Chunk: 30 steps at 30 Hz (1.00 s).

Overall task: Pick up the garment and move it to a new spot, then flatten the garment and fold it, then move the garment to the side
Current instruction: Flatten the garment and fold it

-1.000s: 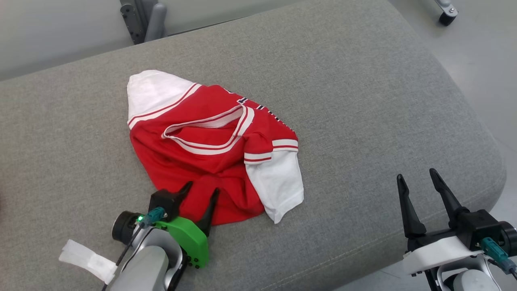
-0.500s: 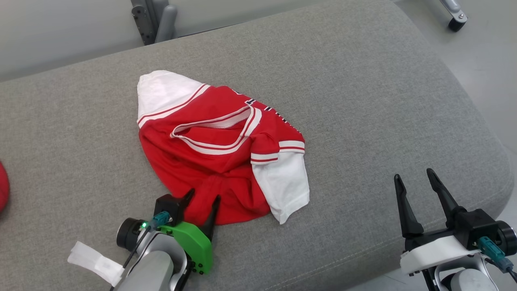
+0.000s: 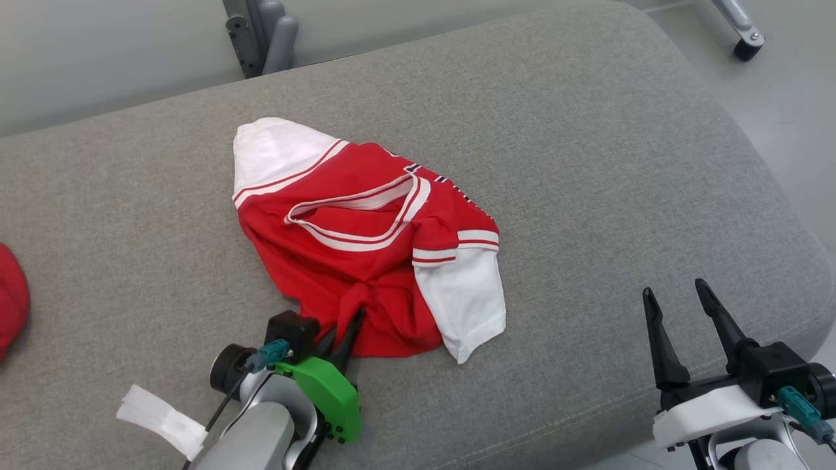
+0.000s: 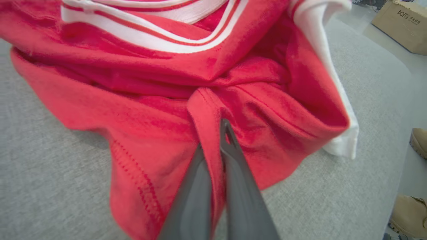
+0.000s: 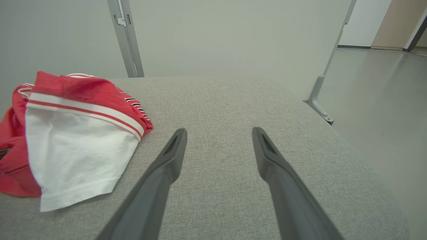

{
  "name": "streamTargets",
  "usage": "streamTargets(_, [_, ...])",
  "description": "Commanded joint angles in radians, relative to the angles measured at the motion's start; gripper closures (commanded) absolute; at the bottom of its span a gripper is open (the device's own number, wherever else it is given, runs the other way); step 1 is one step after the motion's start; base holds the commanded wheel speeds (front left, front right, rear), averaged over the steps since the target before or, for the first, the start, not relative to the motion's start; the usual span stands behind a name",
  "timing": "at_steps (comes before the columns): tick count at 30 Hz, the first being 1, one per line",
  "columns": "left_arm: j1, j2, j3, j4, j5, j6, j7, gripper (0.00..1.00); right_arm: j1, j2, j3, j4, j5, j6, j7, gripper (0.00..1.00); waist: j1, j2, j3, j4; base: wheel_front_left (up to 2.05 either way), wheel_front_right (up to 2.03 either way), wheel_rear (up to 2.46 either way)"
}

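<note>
**Thin pinch on the jersey hem**

At the far left edge lies a red item, too cropped to identify. The left pincer is clamped shut on a narrow ridge of the red-and-white jersey, which lies crumpled mid-cushion. The grip looks like one thin fold near the hem, so a quick lift could pull it free or leave the shirt hanging bunched and harder to flatten. The right pincer stands open, well apart from the white sleeve.
</note>
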Motion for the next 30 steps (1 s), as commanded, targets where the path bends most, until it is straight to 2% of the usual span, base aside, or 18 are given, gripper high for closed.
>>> streamTargets(1, [0.009,0.016,0.011,-0.025,-0.006,-0.002,0.0,1.0,0.009,-0.005,-0.002,0.003,0.001,0.0,-0.003,0.0,0.0,-0.0001,-0.006,0.004,0.0,0.0,0.0])
streamTargets(6, [0.072,0.053,0.084,-0.179,-0.003,-0.001,0.0,1.0,0.022,-0.008,-0.007,0.001,0.0,0.0,-0.003,0.0,0.0,-0.0001,-0.02,0.017,0.0,0.0,0.0])
streamTargets(13, [0.207,0.147,0.236,-0.458,0.045,0.03,0.0,1.0,0.043,-0.016,-0.018,-0.003,0.001,0.0,-0.003,0.0,0.0,-0.0001,-0.034,0.059,0.0,0.0,0.0])
streamTargets(17, [0.259,0.173,0.31,-0.536,0.074,0.036,0.0,1.0,0.041,-0.019,-0.012,-0.004,0.0,0.0,-0.003,0.0,0.0,-0.0001,-0.033,0.079,0.0,0.0,0.0])
streamTargets(20, [0.301,0.158,0.396,-0.593,0.094,0.04,0.0,1.0,0.029,-0.021,-0.008,-0.001,0.003,0.0,-0.003,0.0,0.0,-0.0001,-0.032,0.094,0.0,0.0,0.0])
streamTargets(24, [0.336,0.103,0.474,-0.684,0.117,0.022,0.0,1.0,0.032,-0.022,-0.004,0.0,0.005,0.0,-0.003,0.0,0.0,-0.0001,-0.036,0.114,0.0,0.0,0.0])
streamTargets(27, [0.307,0.054,0.443,-0.737,0.145,0.005,0.0,1.0,0.027,-0.02,0.003,0.007,0.008,0.0,-0.003,0.0,0.0,-0.0001,-0.04,0.121,0.0,0.0,0.0])
streamTargets(30, [0.254,0.024,0.385,-0.729,0.154,-0.002,0.0,1.0,0.014,-0.015,0.015,0.011,0.013,0.0,-0.003,0.0,0.0,-0.0001,-0.044,0.109,0.0,0.0,0.0])
